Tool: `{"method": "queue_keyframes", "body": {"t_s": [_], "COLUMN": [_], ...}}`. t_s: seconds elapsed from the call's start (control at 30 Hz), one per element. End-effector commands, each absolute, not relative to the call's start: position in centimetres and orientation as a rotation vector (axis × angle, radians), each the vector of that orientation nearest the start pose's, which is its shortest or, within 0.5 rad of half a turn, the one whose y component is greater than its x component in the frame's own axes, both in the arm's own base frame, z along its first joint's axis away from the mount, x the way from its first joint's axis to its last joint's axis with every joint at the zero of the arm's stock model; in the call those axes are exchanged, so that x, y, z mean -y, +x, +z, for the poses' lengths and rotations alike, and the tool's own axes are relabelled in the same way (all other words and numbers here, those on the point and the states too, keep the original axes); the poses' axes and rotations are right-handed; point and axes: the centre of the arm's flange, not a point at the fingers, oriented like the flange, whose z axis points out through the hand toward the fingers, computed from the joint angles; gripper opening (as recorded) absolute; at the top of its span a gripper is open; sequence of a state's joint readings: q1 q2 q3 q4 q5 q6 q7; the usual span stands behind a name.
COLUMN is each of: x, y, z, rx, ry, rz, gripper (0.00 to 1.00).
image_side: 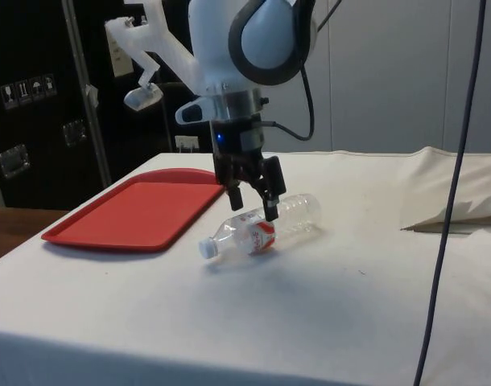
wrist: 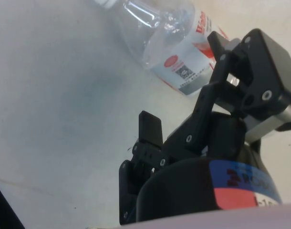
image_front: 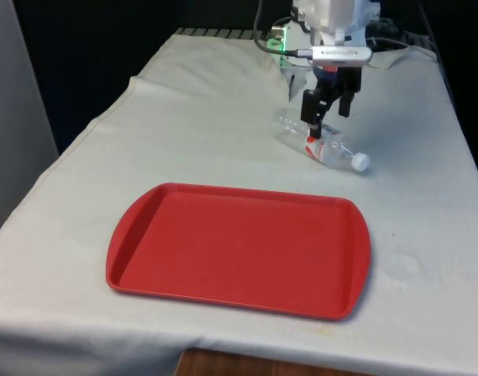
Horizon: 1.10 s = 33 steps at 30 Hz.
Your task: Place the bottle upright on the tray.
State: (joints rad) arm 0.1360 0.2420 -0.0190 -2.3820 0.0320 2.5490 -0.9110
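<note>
- Front view: I see the clear plastic bottle (image_front: 321,143) lying on its side on the white cloth (image_front: 184,117), beyond the red tray (image_front: 239,249), its white cap (image_front: 360,162) towards the front view's right.
- Side view: my gripper (image_side: 252,203) hangs over the bottle's label (image_side: 260,232), fingers apart and holding nothing.

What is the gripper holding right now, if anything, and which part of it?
Nothing. The gripper is open just above the bottle, which lies on its side on the white cloth; the fingers straddle its labelled middle without closing on it.
</note>
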Motion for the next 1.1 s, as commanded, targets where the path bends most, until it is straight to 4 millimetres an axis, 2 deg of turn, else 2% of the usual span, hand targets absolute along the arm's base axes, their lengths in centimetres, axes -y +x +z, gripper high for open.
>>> {"method": "queue_keyframes", "body": {"t_s": [0.0,0.7,1.07], "x": [-5.48,-5.41,-4.65], "y": [49.59,49.94,50.55], "z": [21.27,21.21,21.46], "rx": [1.491,1.486,1.486], "ry": [-2.73,-2.713,-2.701], "rz": [0.126,0.14,0.253], "gripper": [1.0,1.0,1.0]}}
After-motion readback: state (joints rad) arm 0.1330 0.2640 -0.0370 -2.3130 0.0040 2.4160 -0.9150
